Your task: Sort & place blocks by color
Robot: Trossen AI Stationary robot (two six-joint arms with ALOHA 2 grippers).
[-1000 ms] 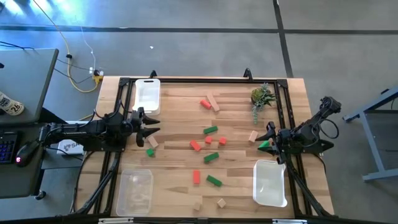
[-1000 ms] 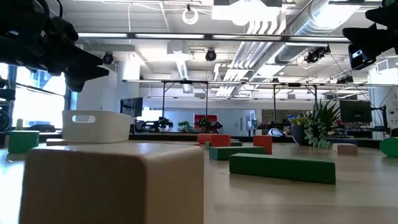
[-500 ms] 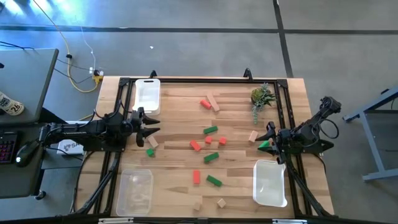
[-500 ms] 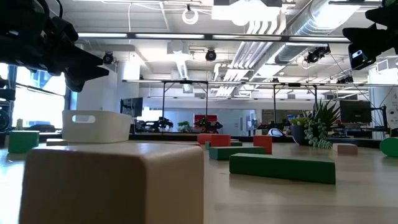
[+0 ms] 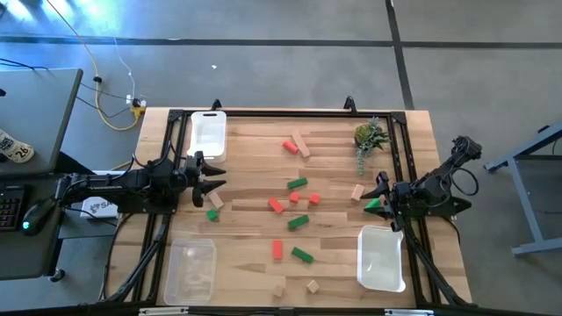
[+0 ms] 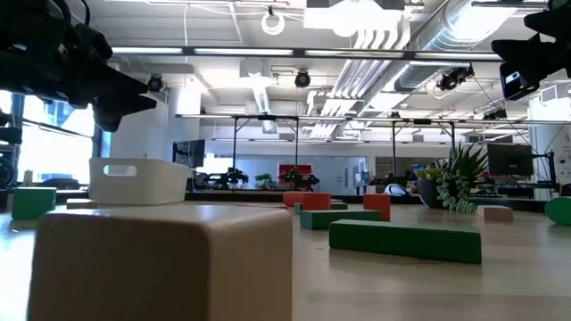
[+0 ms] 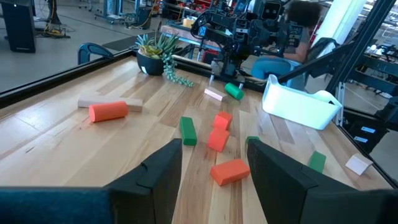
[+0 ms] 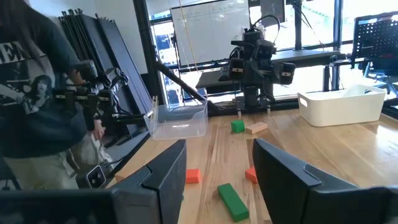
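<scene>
- Left pincer [image 5: 213, 183]: at the desk's [image 5: 255, 254] left edge, fingers apart, holding nothing.
- Blocks [image 5: 297, 183]: red, green and tan, scattered across the desk's middle, outside every tray.
- Right pincer [image 5: 379, 195]: at the right edge, fingers apart, empty; a green block [image 5: 375, 205] lies just beside it.

The table [image 5: 255, 254] was a pale wooden top with a dark frame along its edges. On it lay the blocks [image 5: 297, 204], red, green and tan, scattered mostly around its middle. Taking the small potted plant [image 5: 369, 137] near the far right corner as the landmark: a white tray [image 5: 208, 132] sat well to the plant's left along the same far edge, a second white tray [image 5: 381, 259] sat nearer the front edge on the plant's side, and a clear tray [image 5: 190, 271] stood at the opposite front corner. One tan block [image 5: 356, 191] lay near the plant; a red block [image 5: 289, 147] and a tan bar [image 5: 301, 145] lay together between the plant and the far white tray.
</scene>
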